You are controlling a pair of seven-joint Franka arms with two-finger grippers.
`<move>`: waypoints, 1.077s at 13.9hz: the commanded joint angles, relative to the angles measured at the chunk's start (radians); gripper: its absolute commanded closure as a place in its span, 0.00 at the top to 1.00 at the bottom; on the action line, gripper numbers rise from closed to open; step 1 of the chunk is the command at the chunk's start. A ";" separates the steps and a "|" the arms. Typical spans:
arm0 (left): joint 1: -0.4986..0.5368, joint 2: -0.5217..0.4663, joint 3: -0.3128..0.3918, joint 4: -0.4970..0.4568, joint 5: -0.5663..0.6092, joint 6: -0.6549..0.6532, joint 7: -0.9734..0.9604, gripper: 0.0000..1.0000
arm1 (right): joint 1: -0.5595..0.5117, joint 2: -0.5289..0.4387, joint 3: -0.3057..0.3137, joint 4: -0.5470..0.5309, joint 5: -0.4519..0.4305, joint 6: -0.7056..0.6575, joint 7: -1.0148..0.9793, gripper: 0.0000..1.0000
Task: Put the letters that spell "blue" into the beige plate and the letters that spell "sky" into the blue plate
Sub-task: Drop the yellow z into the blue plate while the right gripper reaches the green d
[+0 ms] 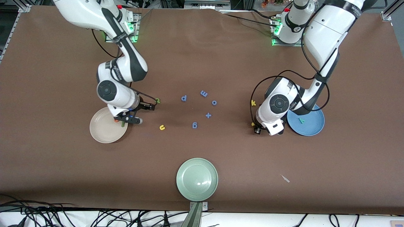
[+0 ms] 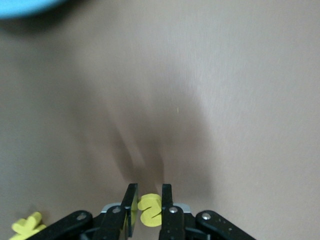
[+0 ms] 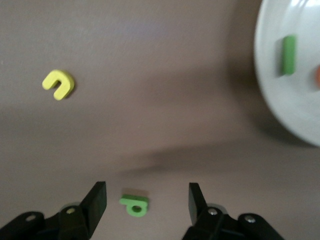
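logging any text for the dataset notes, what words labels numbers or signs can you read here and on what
"u": yellow foam letter on the table.
"k": yellow foam letter beside the left arm.
"+": blue foam plus sign among the blue letters.
"o": blue foam letter near the plus sign.
Print on the left arm's upper link: too small to read.
Print on the right arm's wrist: too small to read.

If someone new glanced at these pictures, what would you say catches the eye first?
Probably the two claws at work: the left claw is shut on the yellow s beside the blue plate, while the right claw stands open above the green b near the beige plate. Blue letters lie scattered mid-table, with a pale green plate nearest the front camera.
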 commanded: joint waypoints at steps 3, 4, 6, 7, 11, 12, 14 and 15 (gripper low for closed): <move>0.069 -0.122 -0.005 -0.015 0.038 -0.191 0.180 0.04 | 0.042 -0.062 0.058 -0.212 0.010 0.241 0.100 0.75; 0.107 -0.150 -0.009 -0.020 0.032 -0.196 0.231 0.04 | 0.055 -0.062 0.056 -0.225 0.001 0.261 0.118 0.75; 0.167 -0.184 -0.012 -0.038 0.022 -0.226 0.361 0.04 | 0.063 -0.060 0.056 -0.232 -0.012 0.266 0.122 0.74; 0.193 -0.184 -0.012 -0.046 0.022 -0.235 0.412 0.04 | 0.066 -0.059 0.055 -0.234 -0.025 0.267 0.123 0.74; 0.310 -0.184 -0.011 -0.106 0.038 -0.203 0.597 0.06 | 0.066 -0.056 0.038 -0.258 -0.091 0.293 0.123 0.74; 0.338 -0.187 -0.011 -0.147 0.047 -0.164 0.634 0.06 | 0.066 -0.051 0.035 -0.258 -0.096 0.304 0.123 0.74; 0.395 -0.217 -0.012 -0.259 0.065 -0.041 0.691 0.08 | 0.066 -0.037 0.030 -0.258 -0.096 0.324 0.123 0.73; 0.413 -0.224 -0.012 -0.293 0.065 -0.013 0.708 0.10 | 0.066 -0.034 0.030 -0.258 -0.096 0.333 0.123 0.71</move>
